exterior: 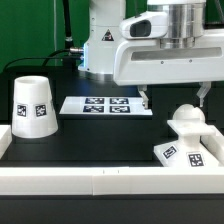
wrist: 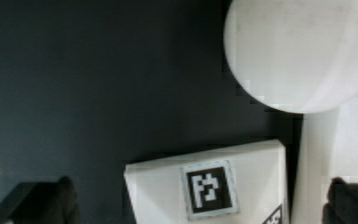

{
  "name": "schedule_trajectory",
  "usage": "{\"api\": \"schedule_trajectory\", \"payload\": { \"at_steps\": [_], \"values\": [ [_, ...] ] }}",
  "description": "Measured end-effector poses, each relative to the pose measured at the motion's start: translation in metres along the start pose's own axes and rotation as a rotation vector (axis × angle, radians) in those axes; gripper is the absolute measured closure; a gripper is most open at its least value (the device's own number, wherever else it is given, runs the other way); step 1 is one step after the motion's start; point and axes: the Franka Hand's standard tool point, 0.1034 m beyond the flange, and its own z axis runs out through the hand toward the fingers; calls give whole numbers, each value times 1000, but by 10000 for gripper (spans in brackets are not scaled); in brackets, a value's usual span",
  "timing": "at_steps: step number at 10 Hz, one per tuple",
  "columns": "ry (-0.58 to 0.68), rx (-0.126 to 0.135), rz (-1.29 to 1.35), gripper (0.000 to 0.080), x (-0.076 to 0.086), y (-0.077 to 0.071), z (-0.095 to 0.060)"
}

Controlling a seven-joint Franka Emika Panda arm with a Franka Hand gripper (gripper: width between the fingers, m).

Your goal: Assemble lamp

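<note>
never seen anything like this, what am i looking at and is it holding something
This is a robot arm with a two-finger claw. One picture is taken from a camera off the arm, the other from a camera on its wrist, looking down between the fingers. On the black table lie white lamp parts: a cup-like shade, a ball-shaped bulb and, right by it, a small sloped base. The flat marker board belongs to the rig, not the lamp. The claw hangs open over bulb and base, holding nothing.

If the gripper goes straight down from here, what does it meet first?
Probably the base, which lies under the open gripper. The bulb beside it could come first, as depth is unclear.
</note>
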Motion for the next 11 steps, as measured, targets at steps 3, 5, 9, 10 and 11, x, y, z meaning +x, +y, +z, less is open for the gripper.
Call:
{"api": "schedule_trajectory", "payload": {
  "at_steps": [3, 5, 9, 10, 11],
  "values": [
    [-28, 14, 148, 101, -16, -16, 5],
    [-69, 25, 153, 101, -23, -20, 8],
    [-208, 12, 127, 101, -30, -21, 9],
    [-259, 11, 103, 101, -30, -25, 10],
    [-306, 9, 98, 101, -33, -28, 9]
  ]
}}
